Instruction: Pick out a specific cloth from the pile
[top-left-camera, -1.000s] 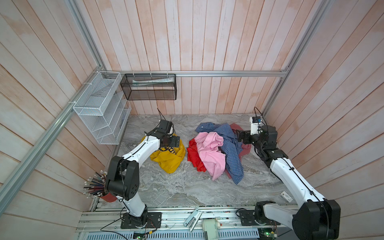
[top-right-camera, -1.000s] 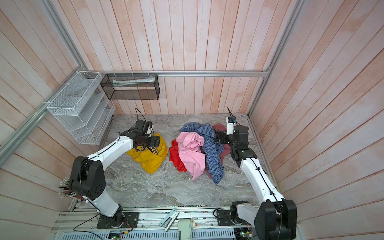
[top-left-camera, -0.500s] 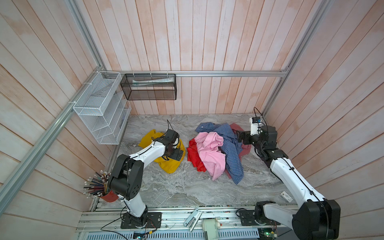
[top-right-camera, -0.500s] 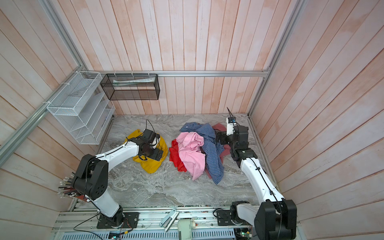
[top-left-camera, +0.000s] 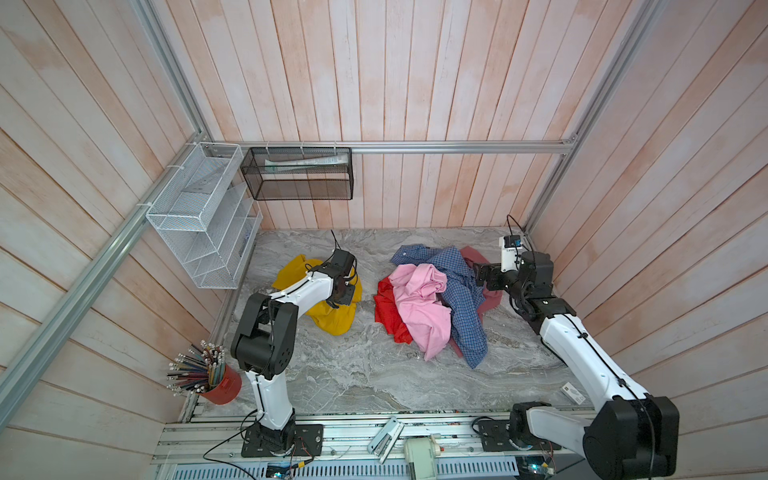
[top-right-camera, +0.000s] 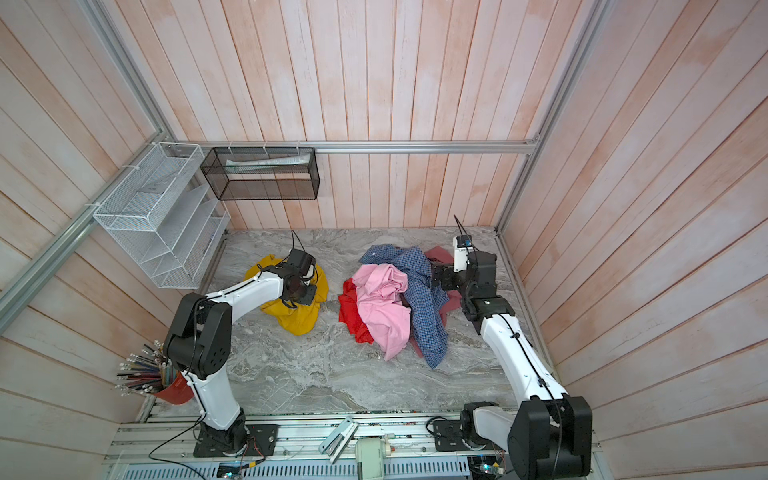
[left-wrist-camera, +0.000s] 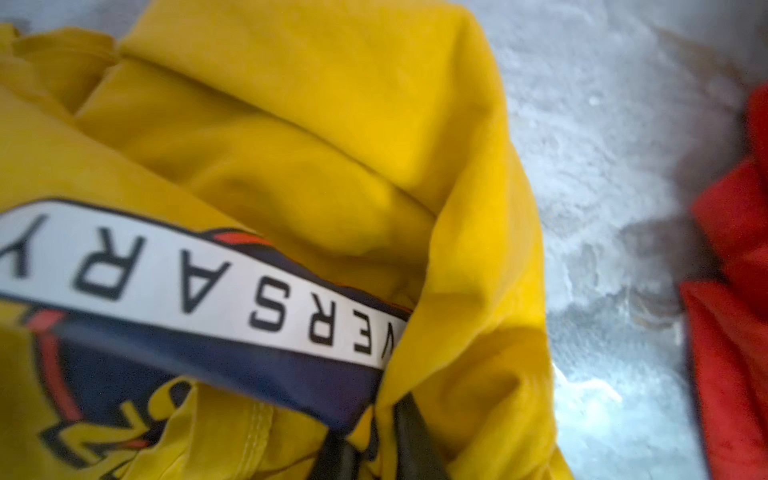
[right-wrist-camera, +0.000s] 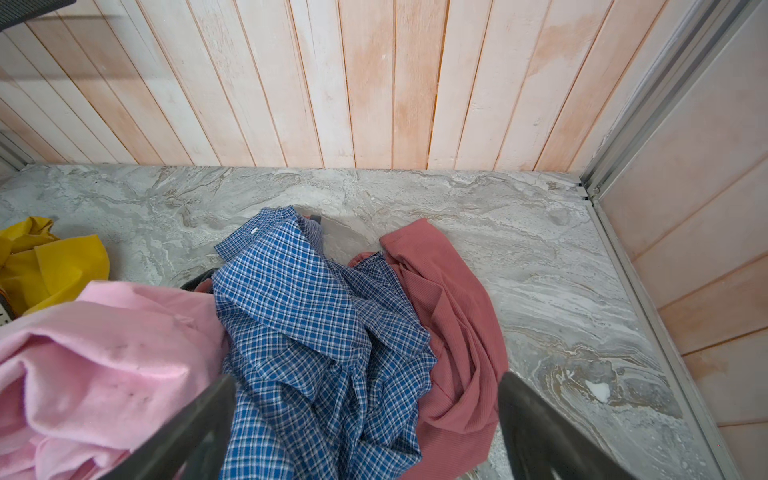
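Mustard-yellow printed T-shirt (top-left-camera: 334, 322) is lying on the grey marble table (top-left-camera: 332, 374), apart from the heap of mixed garments (top-left-camera: 419, 307); left gripper (left-wrist-camera: 374, 440) is clamping its fold; right gripper (right-wrist-camera: 368, 380) is hanging, jaws apart, at the heap.

the cloth (top-left-camera: 332, 321) lies by itself on the left half of the table (top-left-camera: 353, 374), well apart from the pile (top-left-camera: 420, 309), with a stretch of table between them. the pile sits right of the middle and reaches back toward the far right corner. the left gripper (top-left-camera: 343, 296) is on top of the cloth, on the side that faces the pile. the right gripper (top-left-camera: 482, 277) stands at the pile's right edge, just beside it. a wire rack (top-left-camera: 199, 232) hangs on the left wall above the table, and next to it a mesh basket (top-left-camera: 299, 176) hangs on the back wall. a cup of pencils (top-left-camera: 219, 384) stands at the front left corner, just left of the left arm's base. a small box (top-left-camera: 572, 392) lies near the front right edge, beside the right arm.
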